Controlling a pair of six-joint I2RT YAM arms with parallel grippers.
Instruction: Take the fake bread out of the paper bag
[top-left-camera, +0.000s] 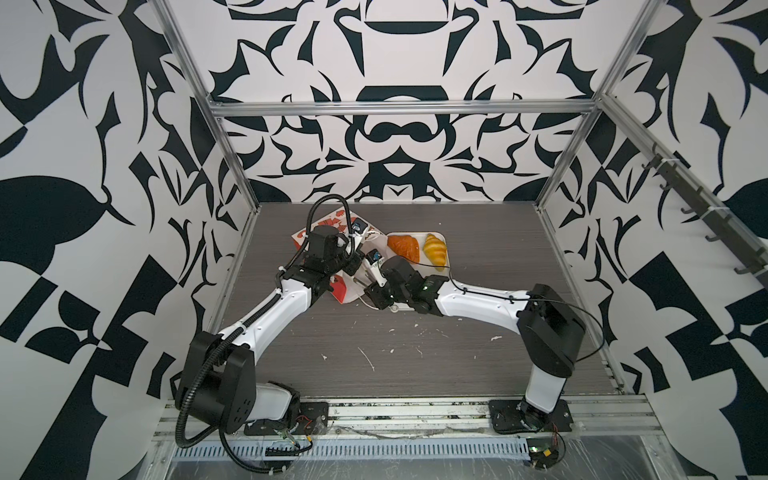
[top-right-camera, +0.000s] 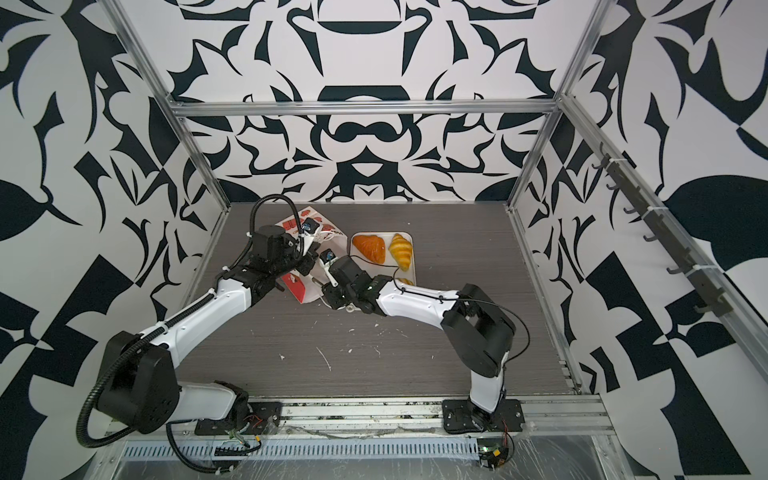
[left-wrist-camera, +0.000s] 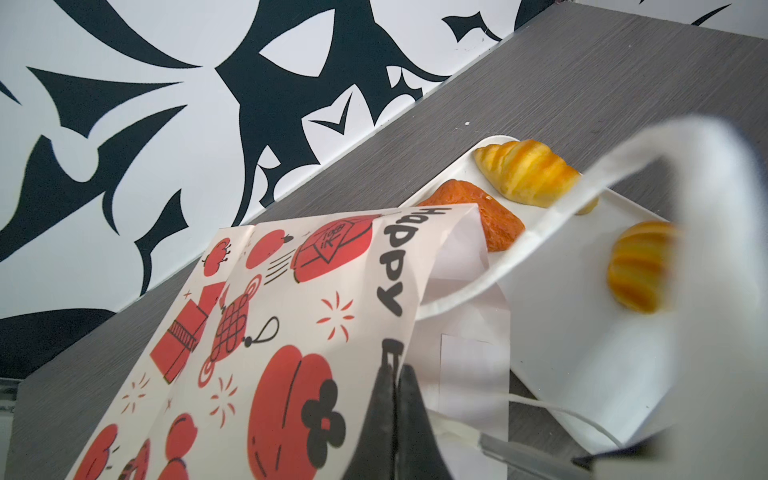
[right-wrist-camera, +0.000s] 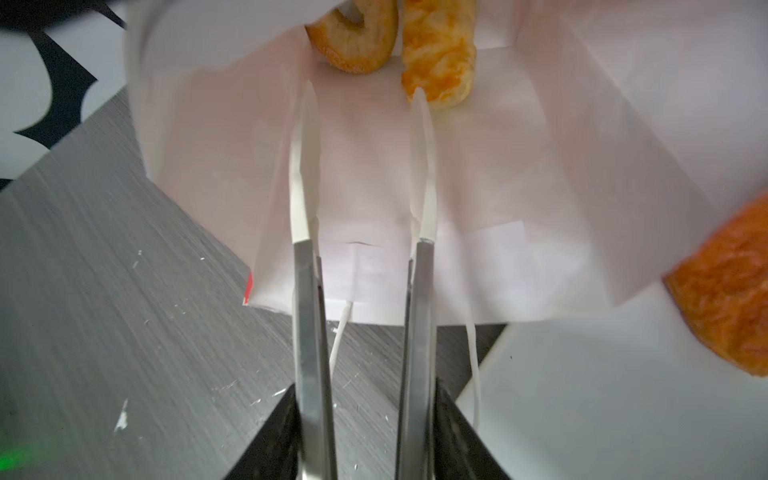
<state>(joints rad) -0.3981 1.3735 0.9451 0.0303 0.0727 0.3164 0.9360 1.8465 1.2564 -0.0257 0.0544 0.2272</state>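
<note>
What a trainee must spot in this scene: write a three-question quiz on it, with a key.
1. True or false: the left gripper is shut on the edge of the red-printed paper gift bag.
2. How many glossy toy pastries lie on the flat white rectangular tray?
3. Which are inside the bag? A) golden ring bagel and orange twisted pastry; B) two croissants; C) nothing.
Key: 1 true; 2 three; 3 A.
</note>
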